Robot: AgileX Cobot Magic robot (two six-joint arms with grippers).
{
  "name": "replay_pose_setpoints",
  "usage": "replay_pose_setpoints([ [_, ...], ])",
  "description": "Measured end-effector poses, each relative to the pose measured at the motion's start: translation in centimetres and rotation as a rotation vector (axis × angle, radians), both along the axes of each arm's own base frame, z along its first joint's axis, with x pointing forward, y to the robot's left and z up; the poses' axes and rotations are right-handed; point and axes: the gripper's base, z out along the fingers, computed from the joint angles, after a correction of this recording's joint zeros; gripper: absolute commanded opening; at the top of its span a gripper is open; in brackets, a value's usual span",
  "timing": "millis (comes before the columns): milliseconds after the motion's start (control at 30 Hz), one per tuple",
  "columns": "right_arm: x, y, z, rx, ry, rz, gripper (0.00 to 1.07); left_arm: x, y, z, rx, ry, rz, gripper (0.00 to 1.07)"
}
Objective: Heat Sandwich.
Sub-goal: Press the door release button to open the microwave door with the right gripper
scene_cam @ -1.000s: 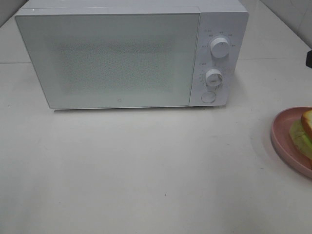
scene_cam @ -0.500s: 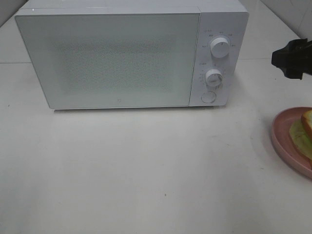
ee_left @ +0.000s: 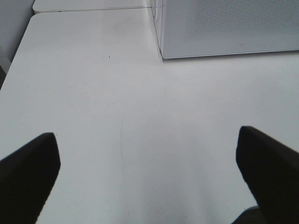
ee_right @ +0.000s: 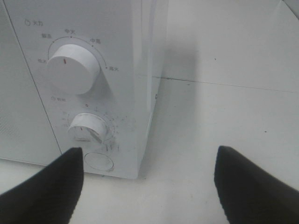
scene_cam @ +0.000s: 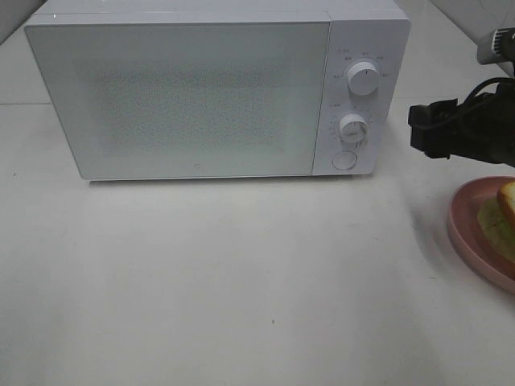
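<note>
At the far left, the left pincer hangs wide open over the white table, holding nothing. Next stands the white microwave, door shut, with an upper knob, a lower knob and a round button at its right end. Facing that panel, the right pincer is spread open and empty. Farthest right, the sandwich lies on a pink plate, both cut off by the view's edge.

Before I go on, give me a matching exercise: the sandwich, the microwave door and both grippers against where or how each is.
Things:
1 sandwich
2 microwave door
3 right gripper
4 left gripper

States:
A shut
B open, facing the knobs
C on the pink plate
D open, over the white table

Pairs: 1-C, 2-A, 3-B, 4-D
</note>
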Motion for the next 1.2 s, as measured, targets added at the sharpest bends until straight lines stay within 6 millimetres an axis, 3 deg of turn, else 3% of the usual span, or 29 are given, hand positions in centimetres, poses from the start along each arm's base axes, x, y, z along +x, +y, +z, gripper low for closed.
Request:
replay_pose_setpoints([
  [200, -1.2, 1.4, -0.9, 0.020, -0.053, -0.019, 0.75, 0.0, 0.0, 0.0, 0.001, 0.000, 0.000, 0.98],
  [700, -3.2, 4.6, -0.9, 0.042, -0.124, -0.023, 0.75, 0.0, 0.0, 0.0, 0.001, 0.000, 0.000, 0.98],
  [1200, -4.2, 7.6, -4.6, 0.002, -0.027, -0.024, 0.75, 0.0, 0.0, 0.0, 0.001, 0.000, 0.000, 0.98],
])
